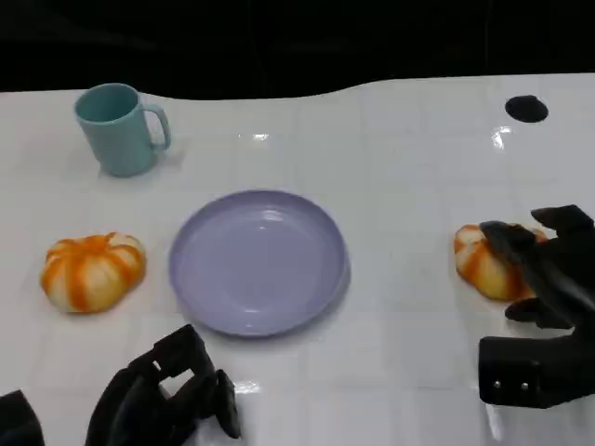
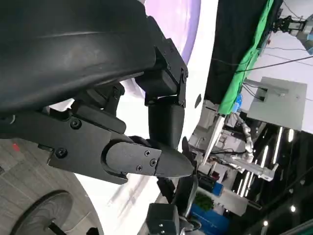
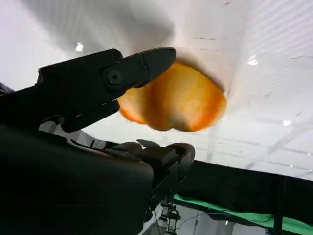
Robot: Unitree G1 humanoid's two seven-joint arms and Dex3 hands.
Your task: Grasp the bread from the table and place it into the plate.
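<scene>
Nearest the camera, the left robot hand point(image 1: 167, 395) hangs low over the white worktop point(image 1: 409, 177) at its front edge, fingers curled inward with nothing between them; from the left wrist view those fingers point(image 2: 146, 161) close toward each other over bare white surface, the lavender plate point(image 2: 188, 19) just past them. At the front right, the right robot hand point(image 1: 544, 279) reaches forward with its fingers apart around one bread roll point(image 1: 491, 262), an orange-and-cream piece lying on the worktop near the right edge. The right wrist view shows one finger point(image 3: 142, 66) laid against the roll's point(image 3: 171, 103) side and others below it with a gap showing, so the roll is bracketed but not clamped, and it rests on the surface. The plate point(image 1: 200, 279) sits at the middle of the worktop, with open white surface between its rim and the roll on the right. A second bread roll point(image 1: 92, 269) lies just beside the plate's left rim, apart from it. Farther back on the left stands a teal mug point(image 1: 119, 128), upright, handle to the right, well apart from the plate. A small black disc point(image 1: 526, 108) lies near the far right edge, where the worktop meets a dark background.
</scene>
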